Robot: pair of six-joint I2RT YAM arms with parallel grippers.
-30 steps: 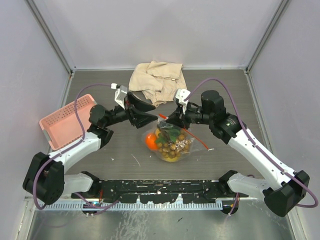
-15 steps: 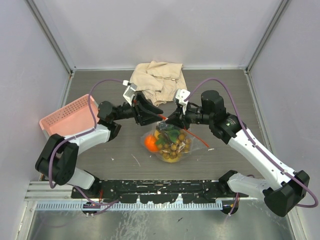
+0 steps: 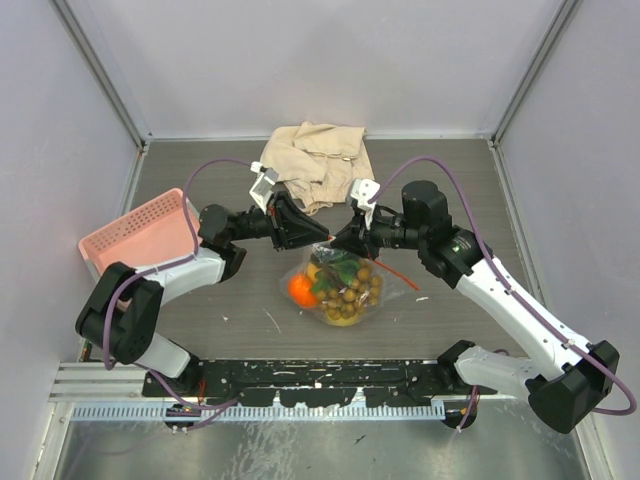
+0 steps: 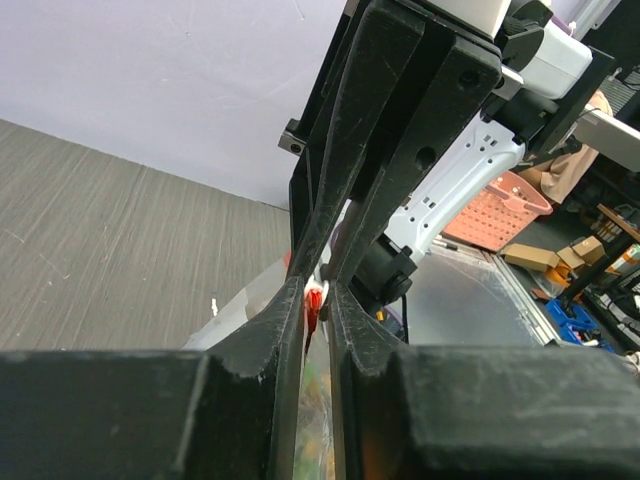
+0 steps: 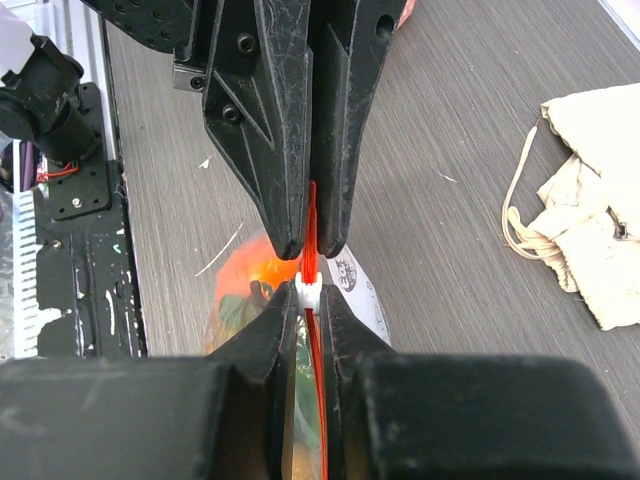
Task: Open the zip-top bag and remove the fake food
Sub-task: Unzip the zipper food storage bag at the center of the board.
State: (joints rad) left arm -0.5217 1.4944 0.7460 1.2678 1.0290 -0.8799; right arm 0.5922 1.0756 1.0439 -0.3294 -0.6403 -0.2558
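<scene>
The zip-top bag (image 3: pixel 345 290) hangs from my grippers over mid-table, its orange-red zip strip (image 3: pixel 395 270) running to the right. It holds the fake food: an orange fruit (image 3: pixel 300 288), a tan-brown berry cluster (image 3: pixel 358 290) and green leaves. My left gripper (image 3: pixel 312 238) is shut on the strip's upper end, seen red between its fingers in the left wrist view (image 4: pixel 316 300). My right gripper (image 3: pixel 338 240) faces it tip to tip and is shut on the white zip slider (image 5: pixel 311 292). The bag's top edge is lifted between them.
A beige cloth (image 3: pixel 315 160) lies just behind the grippers. A pink mesh basket (image 3: pixel 140 240) stands at the left edge beside the left arm. Grey walls close in the table at the back and sides.
My left gripper has moved right to the bag's top corner and shut on the zip strip, tip to tip with the right gripper. The right arm and bag have hardly moved.
</scene>
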